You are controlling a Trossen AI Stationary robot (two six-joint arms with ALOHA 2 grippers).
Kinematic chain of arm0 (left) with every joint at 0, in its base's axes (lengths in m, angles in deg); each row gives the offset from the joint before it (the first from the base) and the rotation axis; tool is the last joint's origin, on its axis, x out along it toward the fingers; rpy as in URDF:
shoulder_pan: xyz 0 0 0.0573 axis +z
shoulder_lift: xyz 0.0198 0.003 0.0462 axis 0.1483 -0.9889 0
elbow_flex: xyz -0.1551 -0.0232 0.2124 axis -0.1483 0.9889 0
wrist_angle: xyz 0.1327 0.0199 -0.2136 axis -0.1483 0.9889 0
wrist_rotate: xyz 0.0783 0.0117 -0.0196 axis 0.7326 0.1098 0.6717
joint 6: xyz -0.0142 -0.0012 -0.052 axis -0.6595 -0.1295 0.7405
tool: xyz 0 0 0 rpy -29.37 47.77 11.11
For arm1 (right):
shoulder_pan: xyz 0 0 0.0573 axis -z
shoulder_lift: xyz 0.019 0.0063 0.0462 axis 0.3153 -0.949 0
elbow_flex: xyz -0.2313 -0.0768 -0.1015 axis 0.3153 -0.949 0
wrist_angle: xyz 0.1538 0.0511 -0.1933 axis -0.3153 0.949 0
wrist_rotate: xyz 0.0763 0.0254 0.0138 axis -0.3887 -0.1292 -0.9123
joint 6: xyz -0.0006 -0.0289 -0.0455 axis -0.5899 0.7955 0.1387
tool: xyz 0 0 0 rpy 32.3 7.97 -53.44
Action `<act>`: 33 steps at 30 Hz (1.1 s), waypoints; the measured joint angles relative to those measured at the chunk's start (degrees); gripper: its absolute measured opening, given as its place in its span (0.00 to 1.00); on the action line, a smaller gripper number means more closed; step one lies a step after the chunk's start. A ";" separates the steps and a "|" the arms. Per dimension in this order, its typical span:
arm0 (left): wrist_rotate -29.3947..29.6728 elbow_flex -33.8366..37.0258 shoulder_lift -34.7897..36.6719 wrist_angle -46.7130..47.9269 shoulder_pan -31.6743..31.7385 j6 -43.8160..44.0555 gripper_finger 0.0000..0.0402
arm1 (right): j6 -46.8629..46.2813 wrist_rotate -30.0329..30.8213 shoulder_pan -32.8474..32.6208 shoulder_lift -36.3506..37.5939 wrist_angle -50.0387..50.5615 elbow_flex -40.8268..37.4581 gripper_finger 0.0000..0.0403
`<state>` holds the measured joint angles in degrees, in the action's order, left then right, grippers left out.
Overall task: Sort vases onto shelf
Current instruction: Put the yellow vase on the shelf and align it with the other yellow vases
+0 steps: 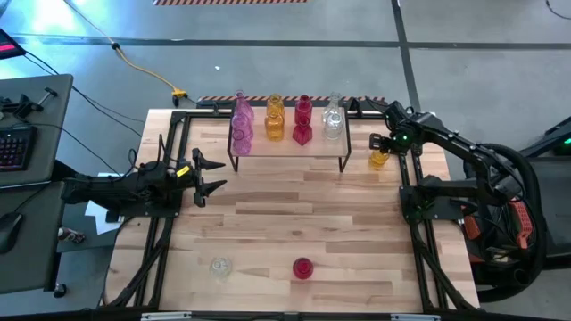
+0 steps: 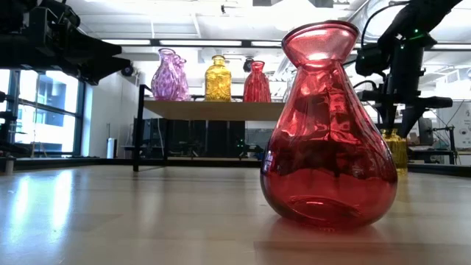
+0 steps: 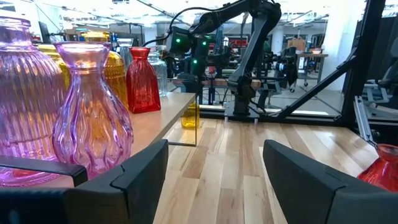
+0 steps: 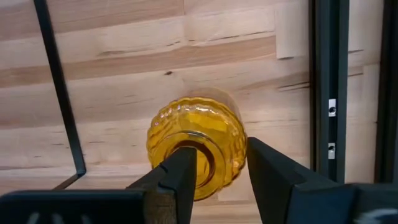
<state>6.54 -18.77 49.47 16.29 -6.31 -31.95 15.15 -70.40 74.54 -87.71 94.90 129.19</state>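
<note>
A small amber vase [image 4: 196, 146] stands on the table just right of the shelf [image 1: 290, 148]; it also shows in the high view [image 1: 379, 160] and the low view [image 2: 398, 151]. My right gripper [image 4: 221, 177] points down above it, open. Its fingers stand over the mouth and I see no touch. On the shelf stand pink [image 1: 241, 125], amber [image 1: 275, 120], red [image 1: 302, 120] and clear [image 1: 333, 120] vases. A red vase [image 1: 303, 267] and a clear vase [image 1: 219, 266] stand on the table near its front edge. My left gripper [image 1: 217, 175] waits open and level at the table's left.
Black frame rails [image 1: 412, 223] run along the table's left and right sides; one passes close beside the amber vase [image 4: 323, 93]. The shelf's thin black leg [image 4: 59, 93] stands on its other side. Bare wood lies between the shelf and the two front vases.
</note>
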 joint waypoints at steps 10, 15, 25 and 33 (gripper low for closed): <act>0.01 0.00 -0.01 0.01 0.01 0.00 0.63 | 1.53 1.27 0.49 0.00 2.75 0.02 0.09; 0.01 0.00 -0.01 0.00 0.00 0.00 0.63 | 1.55 1.41 0.49 0.00 3.40 0.02 0.02; 0.00 0.00 -0.02 0.01 0.00 0.00 0.63 | 3.28 4.78 0.44 -0.27 12.21 4.36 0.02; 0.01 0.00 -0.02 0.02 0.01 0.00 0.63 | 5.18 2.84 -1.18 -0.26 13.64 5.46 0.02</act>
<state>6.54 -18.77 49.44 16.31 -6.30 -31.95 20.33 -67.56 73.36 -87.98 108.54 134.65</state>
